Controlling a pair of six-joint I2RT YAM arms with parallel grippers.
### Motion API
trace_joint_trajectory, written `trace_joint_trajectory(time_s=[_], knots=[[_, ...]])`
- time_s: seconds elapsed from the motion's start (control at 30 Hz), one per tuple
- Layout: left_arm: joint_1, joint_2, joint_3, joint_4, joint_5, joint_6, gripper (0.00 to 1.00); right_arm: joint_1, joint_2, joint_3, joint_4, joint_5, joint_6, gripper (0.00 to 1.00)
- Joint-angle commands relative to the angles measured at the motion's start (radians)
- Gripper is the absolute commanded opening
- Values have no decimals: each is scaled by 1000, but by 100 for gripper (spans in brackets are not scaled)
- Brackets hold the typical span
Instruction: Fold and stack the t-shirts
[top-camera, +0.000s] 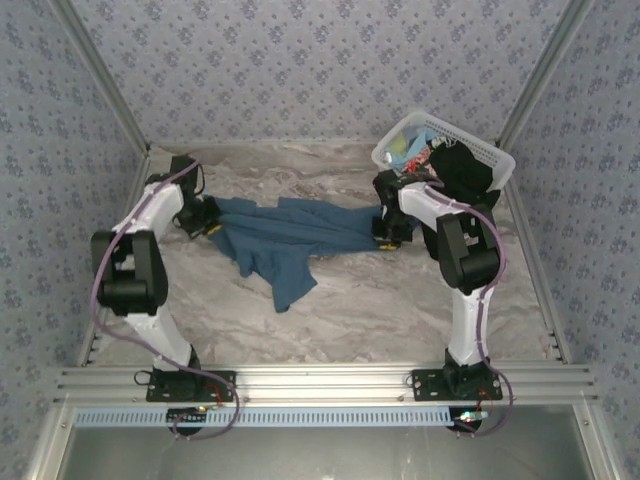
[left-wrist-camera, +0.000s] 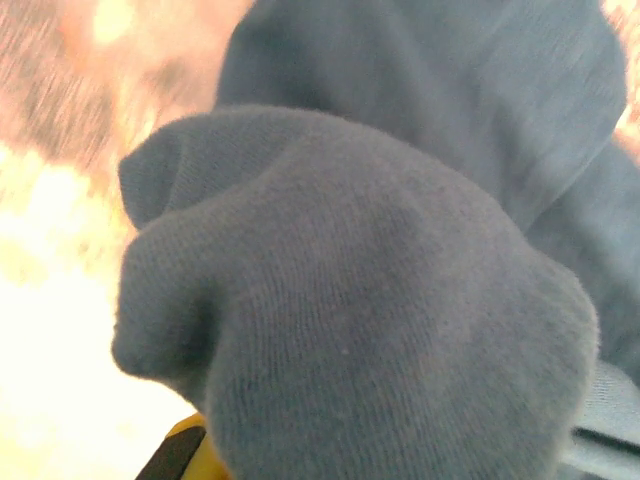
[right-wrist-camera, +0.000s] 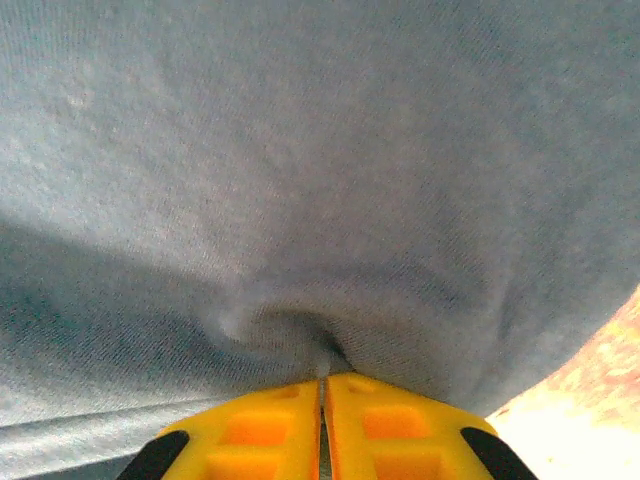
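A dusty medium-blue t-shirt (top-camera: 290, 235) lies crumpled on the marble table, stretched between both grippers. My left gripper (top-camera: 208, 226) is at the shirt's left end. In the left wrist view the blue cloth (left-wrist-camera: 360, 320) bunches over the jaws, and only a corner of one yellow finger (left-wrist-camera: 185, 452) shows. My right gripper (top-camera: 389, 234) is at the shirt's right end. Its yellow fingers are pressed together (right-wrist-camera: 322, 380) with a pinch of the blue cloth (right-wrist-camera: 300, 180) between their tips. A black t-shirt (top-camera: 462, 168) hangs over the basket's front, beside light blue (top-camera: 415, 140) and multicoloured (top-camera: 420, 160) cloth.
The white lattice basket (top-camera: 497, 152) stands at the back right corner, just behind the right arm. Patterned walls close in the table on three sides. Bare marble (top-camera: 380, 300) lies in front of the shirt, towards the arm bases.
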Motion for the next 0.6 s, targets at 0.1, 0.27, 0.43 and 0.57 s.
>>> trace_joint_trajectory(time_s=[0.1, 0.27, 0.43, 0.57], knots=[[-101, 52, 144, 125, -89, 171, 0, -24, -6, 56, -44, 176, -15, 15], [-190, -35, 112, 45, -217, 107, 43, 106, -218, -66, 70, 144, -12, 40], [-194, -275, -204, 34, -96, -111, 43, 348, -257, -140, 229, -50, -1, 52], [-188, -420, -385, 40, 13, -184, 42, 481, -116, -22, 206, -70, 13, 54]])
